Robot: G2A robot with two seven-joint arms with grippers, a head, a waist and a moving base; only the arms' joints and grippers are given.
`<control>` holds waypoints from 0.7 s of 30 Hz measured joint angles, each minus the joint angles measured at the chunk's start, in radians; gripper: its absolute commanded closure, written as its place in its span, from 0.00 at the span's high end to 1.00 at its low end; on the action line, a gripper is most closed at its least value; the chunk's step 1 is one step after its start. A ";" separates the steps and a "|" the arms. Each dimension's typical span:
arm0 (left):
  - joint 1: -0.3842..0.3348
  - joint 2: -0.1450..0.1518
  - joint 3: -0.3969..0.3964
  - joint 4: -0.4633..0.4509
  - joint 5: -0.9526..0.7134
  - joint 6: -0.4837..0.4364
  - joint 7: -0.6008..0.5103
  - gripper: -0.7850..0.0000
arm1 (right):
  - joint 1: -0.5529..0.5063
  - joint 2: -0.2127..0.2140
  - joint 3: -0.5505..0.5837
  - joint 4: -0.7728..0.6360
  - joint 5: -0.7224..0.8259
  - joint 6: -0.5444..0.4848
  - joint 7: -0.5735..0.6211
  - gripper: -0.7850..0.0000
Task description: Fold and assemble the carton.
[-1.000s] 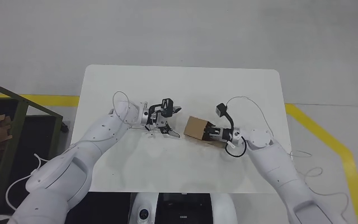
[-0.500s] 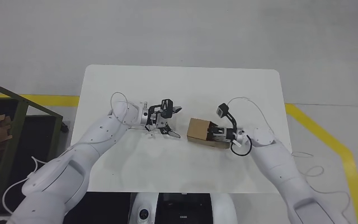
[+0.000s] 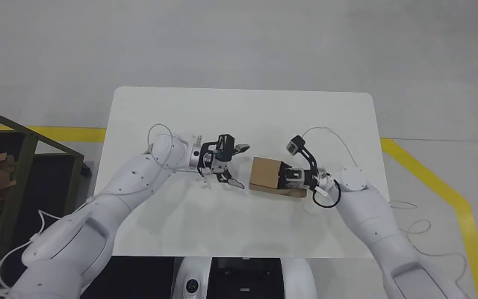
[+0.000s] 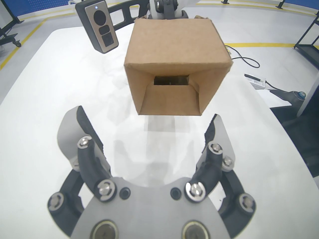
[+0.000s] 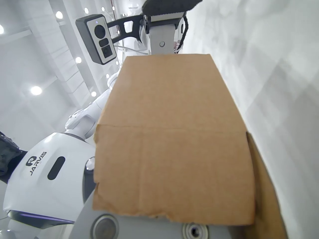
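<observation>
Top view shows your open left end effector (image 3: 236, 165) has turned toward the carton (image 3: 265, 173); your right end effector (image 3: 288, 179) grips it, so flap-folding seems next.

Bright, even overhead light throughout. Round ceiling lamps (image 5: 36, 90) flare white in right wrist view. White table (image 3: 149, 112) near washed out in top view. Same table glossy in left wrist view, pale mirrored patches below carton (image 4: 174, 50). Carton shadow soft, faint, directly beneath. Carton mouth dimmer inside, deepest part black. Wrist views fisheye: table edges, yellow floor lines (image 4: 261, 43) bow toward frame borders.
</observation>
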 measured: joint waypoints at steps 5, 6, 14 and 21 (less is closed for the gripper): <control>-0.003 0.003 0.025 -0.041 -0.011 0.000 0.010 1.00 | -0.016 0.003 0.006 -0.043 0.003 -0.008 -0.003 0.00; -0.005 0.004 0.032 -0.049 -0.015 0.000 0.012 1.00 | -0.020 0.003 0.008 -0.053 0.003 -0.010 -0.008 0.00; -0.016 0.009 0.048 -0.073 -0.049 0.000 0.019 1.00 | -0.047 0.006 0.018 -0.105 0.017 -0.020 -0.032 0.00; -0.027 0.015 0.076 -0.084 -0.097 0.000 0.019 1.00 | -0.058 0.006 0.018 -0.133 0.024 -0.022 -0.029 0.00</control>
